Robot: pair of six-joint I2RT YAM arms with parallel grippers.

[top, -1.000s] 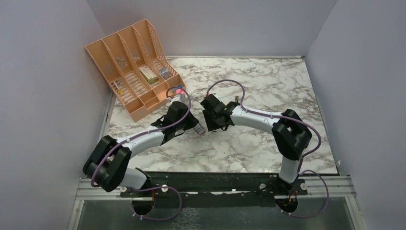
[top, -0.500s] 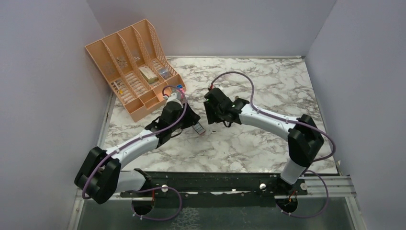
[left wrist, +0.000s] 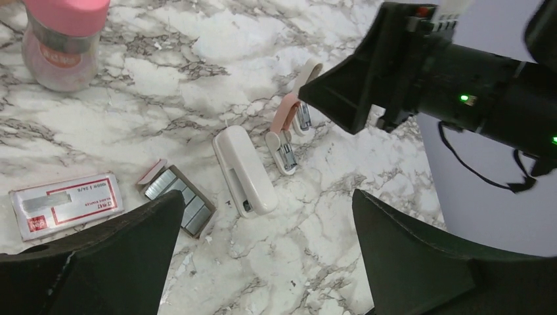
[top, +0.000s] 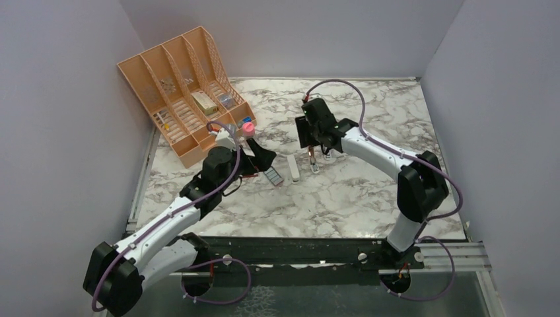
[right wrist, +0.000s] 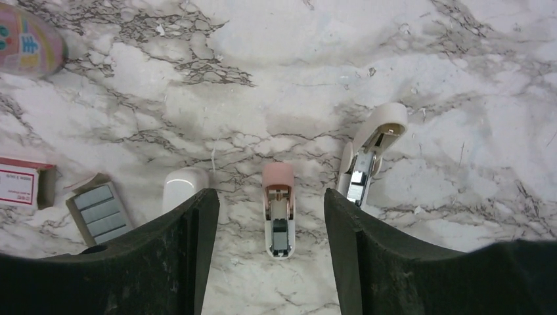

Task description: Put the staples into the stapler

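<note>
Three staplers (left wrist: 243, 172), one staples tray (left wrist: 180, 200), one bottle (left wrist: 62, 39); left end effector (left wrist: 268, 205), right end effector (right wrist: 269, 200) agape, empty.

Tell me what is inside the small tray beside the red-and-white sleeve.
Grey staple strips lie side by side in the tray, filling it. Whether more strips lie beneath them cannot be seen.
</note>
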